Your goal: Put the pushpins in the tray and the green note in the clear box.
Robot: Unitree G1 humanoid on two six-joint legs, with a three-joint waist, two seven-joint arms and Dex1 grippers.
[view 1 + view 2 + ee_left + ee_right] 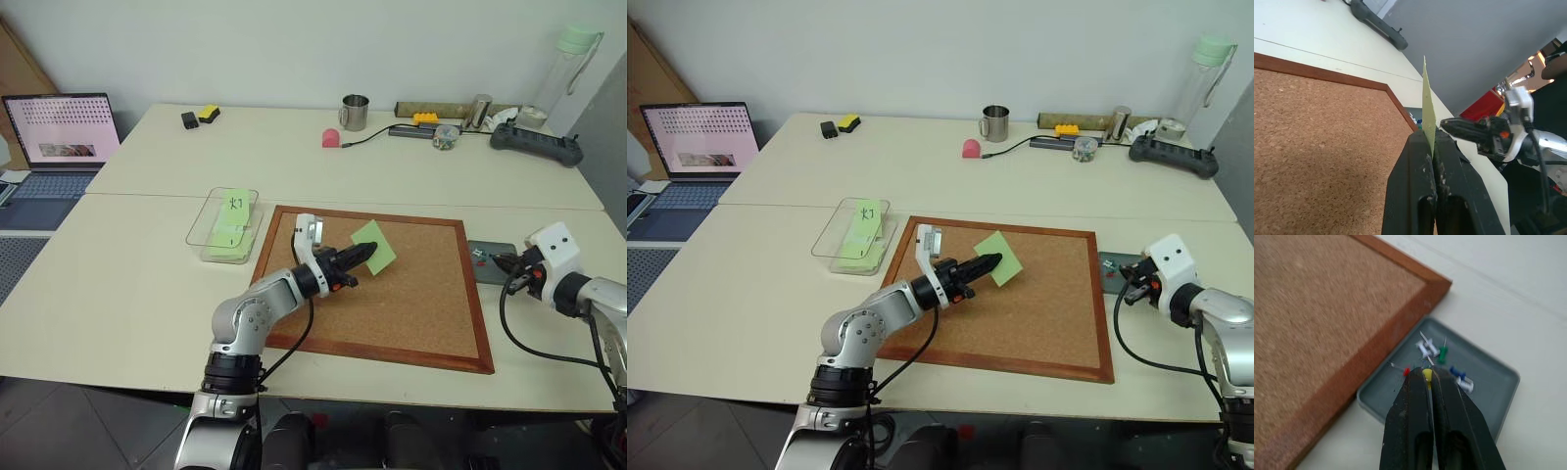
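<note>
Your left gripper [370, 252] is clamped on one edge of the green note [376, 245], holding it just above the cork board [411, 304]; in the left wrist view the note [1427, 110] stands edge-on between the closed fingers. Your right gripper [1428, 374] is pinched together on a yellow pushpin [1427, 375] right over the tray [1493, 391], which sits on the table [137, 294] touching or just beside the board's right frame. Loose pushpins [1437, 352] already lie in the tray: white, green, blue and red ones. The clear box [211, 240] rests just off the board's left edge and holds green notes, the top one [236, 203] marked with black writing. Between the held note and the box lie only the board's left frame and your own left arm. Along the far side of the table you have a metal mug [355, 112], a pink object [331, 138], a power strip [536, 143], a bottle [566, 73] and a yellow-and-black pair [200, 116] of small items. A laptop [61, 132] stands open well off to the left.
</note>
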